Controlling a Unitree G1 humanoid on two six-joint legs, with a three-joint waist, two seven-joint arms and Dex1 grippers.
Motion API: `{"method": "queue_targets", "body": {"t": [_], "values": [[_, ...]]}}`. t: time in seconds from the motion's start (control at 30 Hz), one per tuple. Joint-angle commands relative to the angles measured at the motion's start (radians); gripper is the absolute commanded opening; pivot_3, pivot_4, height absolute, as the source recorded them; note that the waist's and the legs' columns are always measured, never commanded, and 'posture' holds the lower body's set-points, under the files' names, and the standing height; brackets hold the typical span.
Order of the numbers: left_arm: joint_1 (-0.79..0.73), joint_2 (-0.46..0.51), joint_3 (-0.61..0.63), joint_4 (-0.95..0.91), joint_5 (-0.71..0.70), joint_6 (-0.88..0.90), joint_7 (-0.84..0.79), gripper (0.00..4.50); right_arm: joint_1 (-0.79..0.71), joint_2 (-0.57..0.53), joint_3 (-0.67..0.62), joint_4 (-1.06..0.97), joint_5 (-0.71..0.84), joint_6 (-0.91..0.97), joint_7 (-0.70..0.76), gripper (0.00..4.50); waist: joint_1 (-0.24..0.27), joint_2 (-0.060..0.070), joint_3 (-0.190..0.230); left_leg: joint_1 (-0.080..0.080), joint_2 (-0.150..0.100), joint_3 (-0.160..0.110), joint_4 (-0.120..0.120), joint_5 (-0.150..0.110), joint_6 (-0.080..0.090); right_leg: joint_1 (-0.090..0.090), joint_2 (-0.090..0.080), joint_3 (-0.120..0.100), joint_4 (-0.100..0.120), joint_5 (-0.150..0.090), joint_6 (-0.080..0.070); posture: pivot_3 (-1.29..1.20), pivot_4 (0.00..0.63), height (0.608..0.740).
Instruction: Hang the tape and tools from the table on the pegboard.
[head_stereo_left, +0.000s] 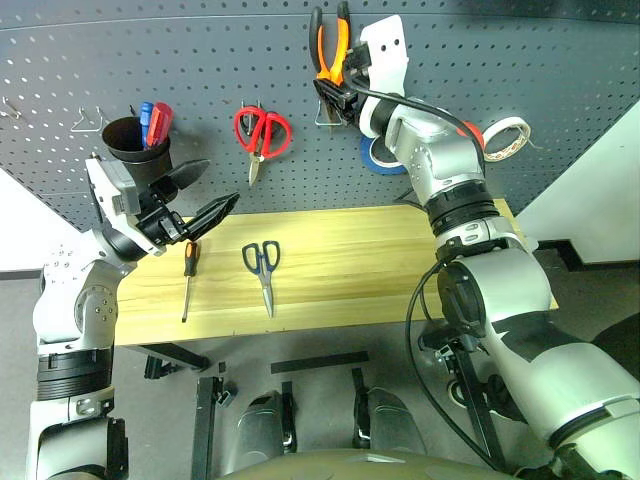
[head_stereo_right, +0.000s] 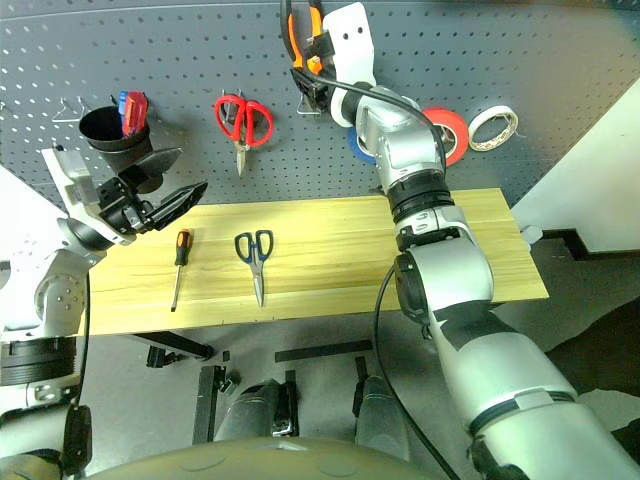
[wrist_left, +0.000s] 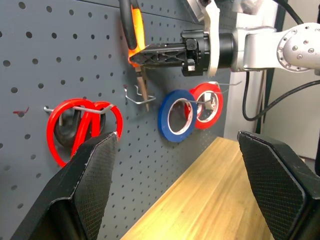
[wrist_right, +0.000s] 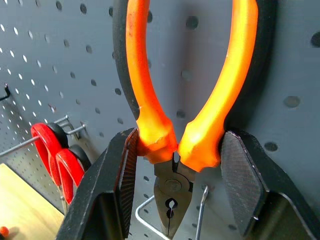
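My right gripper (wrist_right: 177, 150) is opening around the orange-handled pliers (wrist_right: 175, 100), one finger still at each handle. They hang nose down on the pegboard (head_stereo_left: 150, 60), with the nose in a wire hook (wrist_right: 150, 210). The blue tape (wrist_left: 176, 115) hangs on a hook just below that hand. On the table (head_stereo_left: 350, 250) lie the dark-handled scissors (head_stereo_left: 263, 265) and, left of them, the screwdriver (head_stereo_left: 188, 275). My left gripper (head_stereo_left: 215, 185) stands open with nothing in it, above the table's left end, just over the screwdriver's handle.
Red-handled scissors (head_stereo_left: 262, 132) hang on the pegboard left of the pliers. A red tape roll (head_stereo_right: 445, 130) and a white one (head_stereo_left: 505, 138) hang to the right. A black cup (head_stereo_left: 135, 140) with pens is mounted at the left, beside a bare wire hook (head_stereo_left: 88, 120).
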Motion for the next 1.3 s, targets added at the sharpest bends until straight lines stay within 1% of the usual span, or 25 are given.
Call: {"method": "queue_targets", "body": {"t": [0.03, 0.13, 0.17, 0.3, 0.4, 0.47, 0.57, 0.7, 0.77, 0.83, 0.9, 1.0, 1.13, 1.2, 1.3], "values": [[-0.015, 0.020, 0.019, -0.010, 0.003, -0.020, -0.006, 4.04, 0.000, -0.003, -0.005, -0.067, 0.005, 0.017, 0.008, 3.31, 0.000, 0.000, 0.000, 0.000, 0.000, 0.000, 0.000, 0.000, 0.000, 0.000, 0.000, 0.000, 0.000, 0.000, 0.000, 0.10, 0.098, 0.740], [-0.014, 0.025, 0.022, -0.001, 0.005, -0.023, -0.014, 4.04, 0.009, -0.024, -0.005, -0.129, 0.010, 0.044, 0.025, 4.30, 0.000, 0.000, 0.000, 0.000, 0.000, 0.000, 0.000, 0.000, 0.000, 0.000, 0.000, 0.000, 0.000, 0.000, 0.000, 0.09, 0.095, 0.740], [-0.013, 0.027, 0.021, 0.001, 0.006, -0.024, -0.015, 4.04, 0.014, -0.034, -0.001, -0.159, 0.009, 0.063, 0.035, 4.46, 0.000, 0.000, 0.000, 0.000, 0.000, 0.000, 0.000, 0.000, 0.000, 0.000, 0.000, 0.000, 0.000, 0.000, 0.000, 0.09, 0.097, 0.740], [-0.004, 0.028, 0.021, 0.001, 0.005, -0.019, -0.019, 4.04, 0.038, -0.065, 0.008, -0.273, 0.003, 0.118, 0.050, 4.46, 0.001, 0.000, 0.000, 0.000, 0.000, 0.000, 0.000, 0.000, 0.000, 0.000, 0.000, 0.000, 0.000, 0.000, 0.000, 0.08, 0.099, 0.740], [0.012, 0.030, 0.017, -0.010, 0.009, -0.004, -0.013, 4.04, 0.049, -0.113, -0.019, -0.390, 0.031, 0.187, 0.059, 4.46, 0.003, 0.000, 0.000, 0.000, 0.000, 0.000, 0.000, 0.000, 0.000, 0.000, 0.000, 0.000, 0.000, 0.000, 0.000, 0.08, 0.105, 0.740], [0.028, 0.029, 0.015, -0.025, 0.013, 0.022, 0.017, 4.04, 0.074, -0.157, -0.031, -0.476, 0.054, 0.246, 0.091, 4.46, 0.005, 0.000, -0.001, 0.000, 0.000, 0.000, 0.000, 0.000, 0.000, 0.000, 0.000, 0.000, 0.000, 0.000, 0.000, 0.08, 0.110, 0.740], [0.062, 0.034, -0.002, -0.052, 0.041, 0.066, 0.074, 4.04, 0.133, -0.223, -0.035, -0.603, 0.135, 0.390, 0.188, 4.46, 0.007, 0.000, -0.001, 0.000, 0.000, -0.001, 0.000, 0.000, 0.000, 0.001, 0.000, 0.000, 0.000, 0.000, 0.000, 0.08, 0.113, 0.740], [0.107, 0.028, -0.040, -0.108, 0.093, 0.152, 0.184, 4.04, 0.294, -0.329, -0.011, -0.830, 0.298, 0.580, 0.394, 4.46, 0.009, 0.000, -0.001, 0.001, 0.000, -0.002, 0.000, 0.000, 0.000, 0.002, 0.000, 0.000, -0.001, 0.000, 0.000, 0.08, 0.125, 0.740], [0.125, 0.027, -0.057, -0.137, 0.080, 0.218, 0.212, 4.04, 0.358, -0.375, 0.017, -0.906, 0.334, 0.625, 0.458, 4.46, 0.010, 0.000, -0.001, 0.001, 0.000, -0.002, 0.000, 0.000, 0.000, 0.002, 0.000, 0.000, -0.001, 0.000, 0.000, 0.08, 0.127, 0.740], [0.146, 0.006, -0.100, -0.155, 0.131, 0.292, 0.310, 4.04, 0.425, -0.408, 0.048, -0.951, 0.361, 0.639, 0.523, 4.46, 0.010, 0.000, -0.001, 0.001, 0.000, -0.002, 0.000, 0.000, 0.000, 0.002, 0.000, 0.000, -0.001, 0.000, 0.000, 0.07, 0.136, 0.740], [0.155, -0.026, -0.140, -0.164, 0.175, 0.333, 0.389, 4.04, 0.470, -0.426, 0.078, -0.951, 0.354, 0.625, 0.556, 4.46, 0.009, 0.000, -0.001, 0.002, 0.000, -0.002, 0.000, 0.000, 0.000, 0.003, 0.000, 0.000, -0.001, 0.000, 0.000, 0.07, 0.144, 0.740], [0.156, -0.068, -0.195, -0.183, 0.225, 0.372, 0.464, 4.04, 0.497, -0.438, 0.123, -0.889, 0.310, 0.576, 0.580, 4.46, 0.010, 0.000, -0.001, 0.005, 0.000, -0.002, 0.000, 0.000, 0.000, 0.005, 0.000, 0.000, -0.001, 0.000, 0.000, 0.07, 0.160, 0.740], [0.115, -0.163, -0.256, -0.147, 0.310, 0.470, 0.631, 4.04, 0.519, -0.437, 0.173, -0.785, 0.241, 0.423, 0.641, 4.46, 0.018, 0.000, -0.001, 0.006, 0.000, -0.002, 0.001, 0.000, 0.000, 0.006, 0.000, 0.001, -0.001, 0.000, 0.000, 0.06, 0.178, 0.740], [0.095, -0.195, -0.272, -0.127, 0.341, 0.491, 0.676, 4.04, 0.513, -0.430, 0.180, -0.738, 0.226, 0.372, 0.667, 4.46, 0.025, 0.000, -0.001, 0.006, -0.001, -0.002, 0.001, 0.000, 0.000, 0.006, 0.000, 0.001, -0.001, 0.000, 0.000, 0.05, 0.188, 0.740], [0.057, -0.252, -0.268, -0.087, 0.359, 0.514, 0.738, 4.04, 0.493, -0.429, 0.210, -0.663, 0.202, 0.347, 0.715, 4.46, 0.031, 0.000, 0.000, 0.006, 0.000, -0.002, 0.001, 0.000, 0.000, 0.006, 0.000, 0.001, -0.001, 0.000, 0.000, 0.04, 0.202, 0.740]]}}
